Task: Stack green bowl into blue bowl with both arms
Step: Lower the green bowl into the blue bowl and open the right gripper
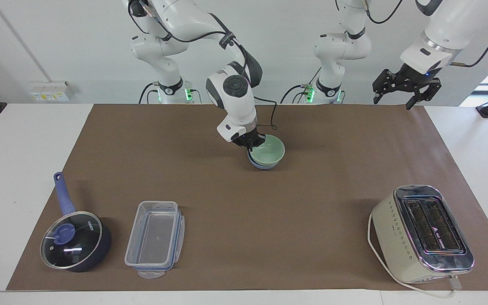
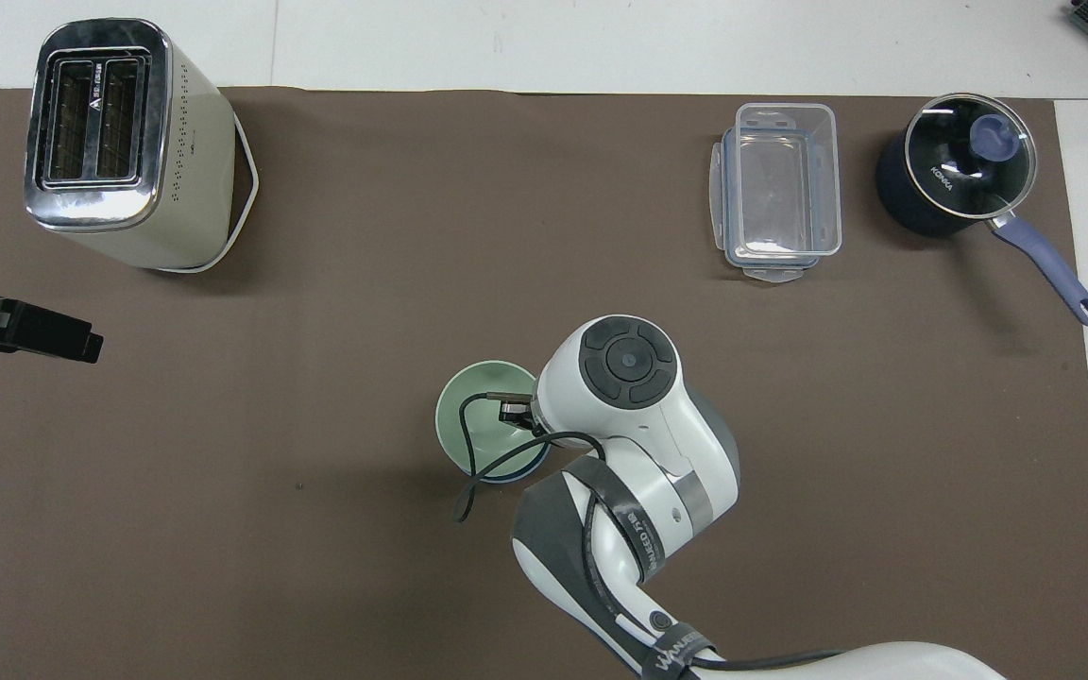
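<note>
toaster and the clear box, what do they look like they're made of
Toaster: cream body, probably painted metal or plastic, with a mirror-bright chrome top that throws reflections. Box: clear plastic, likely; the brown mat shows through its walls, and bluish clips line its rim.

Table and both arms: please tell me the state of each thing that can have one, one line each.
green bowl: upright, nested in the blue bowl.
blue bowl: upright, on the mat.
right gripper: shut on the green bowl's rim.
left gripper: open, holding nothing, waiting raised.
saucepan: glass lid on.
plastic container: closed, empty.
toaster: slots empty.
</note>
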### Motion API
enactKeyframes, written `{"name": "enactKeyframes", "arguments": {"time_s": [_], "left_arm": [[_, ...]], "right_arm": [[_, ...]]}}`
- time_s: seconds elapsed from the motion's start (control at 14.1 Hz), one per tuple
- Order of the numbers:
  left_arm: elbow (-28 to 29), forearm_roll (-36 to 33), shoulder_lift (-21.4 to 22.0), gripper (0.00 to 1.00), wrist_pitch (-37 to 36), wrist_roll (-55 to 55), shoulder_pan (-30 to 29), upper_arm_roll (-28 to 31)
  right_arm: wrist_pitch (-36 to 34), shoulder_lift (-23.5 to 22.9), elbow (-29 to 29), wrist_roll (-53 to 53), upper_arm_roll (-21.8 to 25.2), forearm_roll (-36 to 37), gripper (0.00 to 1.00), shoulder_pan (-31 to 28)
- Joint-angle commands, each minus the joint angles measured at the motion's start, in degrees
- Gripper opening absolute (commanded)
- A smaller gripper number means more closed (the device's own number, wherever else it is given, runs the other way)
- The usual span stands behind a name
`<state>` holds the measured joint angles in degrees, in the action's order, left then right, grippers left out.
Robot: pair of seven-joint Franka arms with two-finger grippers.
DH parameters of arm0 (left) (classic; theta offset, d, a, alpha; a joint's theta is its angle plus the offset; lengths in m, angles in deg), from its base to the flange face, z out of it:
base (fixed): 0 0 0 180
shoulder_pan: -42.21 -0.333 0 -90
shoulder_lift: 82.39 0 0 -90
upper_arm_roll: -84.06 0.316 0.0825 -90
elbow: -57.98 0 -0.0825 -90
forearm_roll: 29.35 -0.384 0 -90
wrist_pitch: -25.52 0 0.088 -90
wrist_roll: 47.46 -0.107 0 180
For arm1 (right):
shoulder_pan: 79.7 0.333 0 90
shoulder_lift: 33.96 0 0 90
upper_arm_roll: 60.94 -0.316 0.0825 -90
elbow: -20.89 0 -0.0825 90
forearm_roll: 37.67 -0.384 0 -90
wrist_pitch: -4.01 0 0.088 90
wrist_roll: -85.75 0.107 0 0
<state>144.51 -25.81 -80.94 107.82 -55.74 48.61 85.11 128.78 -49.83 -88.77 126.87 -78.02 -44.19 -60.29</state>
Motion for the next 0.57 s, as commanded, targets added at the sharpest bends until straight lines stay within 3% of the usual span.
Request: {"name": "enactKeyframes", "arguments": {"time_s": [0.0,0.21,0.5], "left_arm": [[1.7,-1.2,1.3,1.0,1.2,-0.3,-0.5,-0.5],[1.7,-1.2,1.3,1.0,1.2,-0.3,-0.5,-0.5],[1.7,-1.2,1.3,1.0,1.2,-0.4,-0.5,-0.4]], "right_arm": [[1.4,-0.1,-0.6,-0.8,-0.2,-0.1,0.0,-0.3],[1.4,0.0,-0.5,-0.8,-0.2,-0.1,0.0,-0.3],[1.3,0.0,-0.6,-0.8,-0.2,-0.1,0.09,-0.3]]}}
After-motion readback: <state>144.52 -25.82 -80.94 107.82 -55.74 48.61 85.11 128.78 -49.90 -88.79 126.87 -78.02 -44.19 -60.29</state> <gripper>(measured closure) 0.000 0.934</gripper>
